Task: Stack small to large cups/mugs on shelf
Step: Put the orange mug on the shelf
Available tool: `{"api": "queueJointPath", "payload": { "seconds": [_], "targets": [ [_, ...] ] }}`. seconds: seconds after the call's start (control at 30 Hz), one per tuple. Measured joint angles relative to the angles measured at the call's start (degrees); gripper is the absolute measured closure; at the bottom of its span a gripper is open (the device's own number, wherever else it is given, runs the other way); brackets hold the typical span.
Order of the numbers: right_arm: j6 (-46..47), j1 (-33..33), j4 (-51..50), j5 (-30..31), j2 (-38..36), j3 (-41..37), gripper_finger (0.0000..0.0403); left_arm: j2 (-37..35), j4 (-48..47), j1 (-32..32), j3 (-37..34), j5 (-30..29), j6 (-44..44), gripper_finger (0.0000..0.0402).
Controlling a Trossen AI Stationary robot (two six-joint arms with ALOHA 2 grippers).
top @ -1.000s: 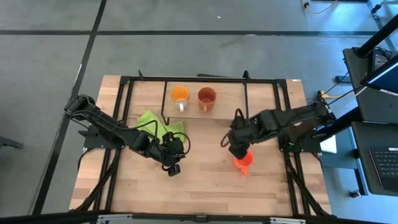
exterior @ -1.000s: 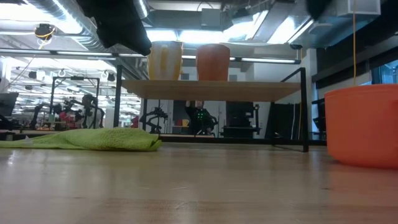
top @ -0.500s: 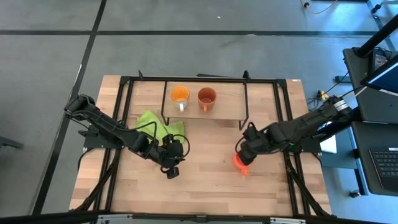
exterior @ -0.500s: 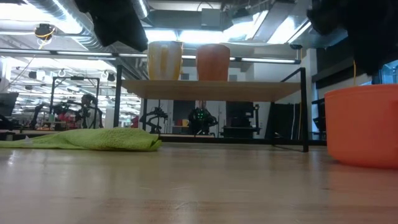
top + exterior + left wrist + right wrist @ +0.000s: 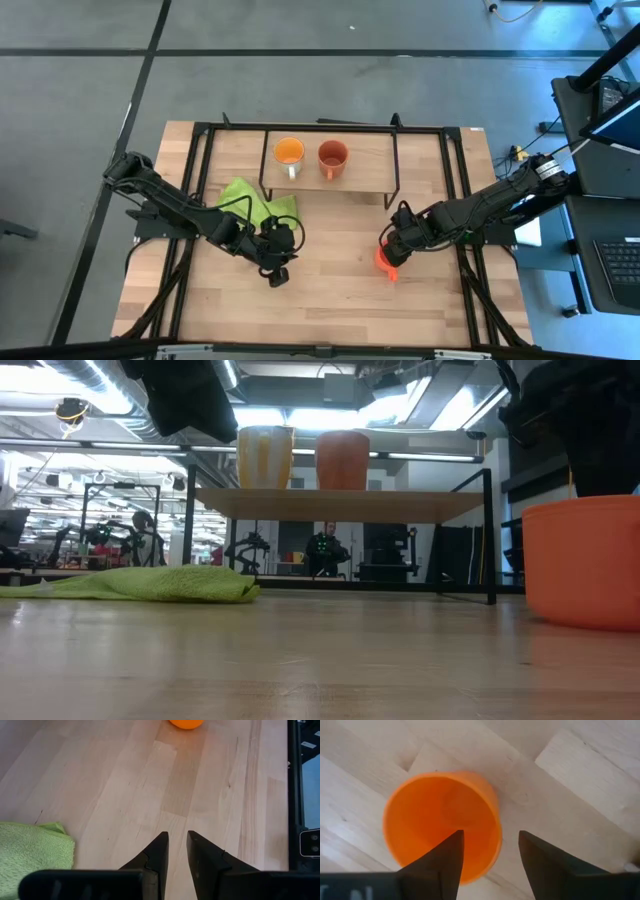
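Note:
The red-orange mug [image 5: 388,264] stands upright on the table's right half, large at the right of the low view [image 5: 585,560]. My right gripper [image 5: 392,250] hovers just over it, open. In the right wrist view [image 5: 490,834] one finger is over the mug's hollow [image 5: 440,815] and the other outside its wall. The yellow-orange mug [image 5: 289,152] and the brownish-orange mug [image 5: 332,155] stand side by side on the shelf [image 5: 365,160]. My left gripper [image 5: 278,272] waits over bare wood near the table's middle, its fingers [image 5: 177,836] shut to a narrow slit and holding nothing.
A green cloth [image 5: 250,198] lies crumpled left of the shelf, next to my left arm. The shelf's black wire legs [image 5: 489,535] stand on the table beyond the red-orange mug. Bare wood lies between the two grippers. A person [image 5: 322,550] shows far off in the room.
My right gripper has moved a little toward the table's right and near edges and has come down over the red-orange mug, entering the low view from above. The mug has stayed where it was.

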Motion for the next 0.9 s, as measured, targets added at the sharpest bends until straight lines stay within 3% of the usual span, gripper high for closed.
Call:
{"api": "queueJointPath", "payload": {
  "seconds": [0.27,0.9],
  "targets": [
    [-2.23,-0.61,-0.08,1.1,0.0,0.0,0.0216,0.0,0.0,0.0,0.0,0.0,-0.13,0.0337],
    [-7.4,-1.2,1.82,0.6,3.39,0.0,0.0328,0.0,0.0,0.13,0.0,-0.28,-0.54,0.0337]
  ]
}}
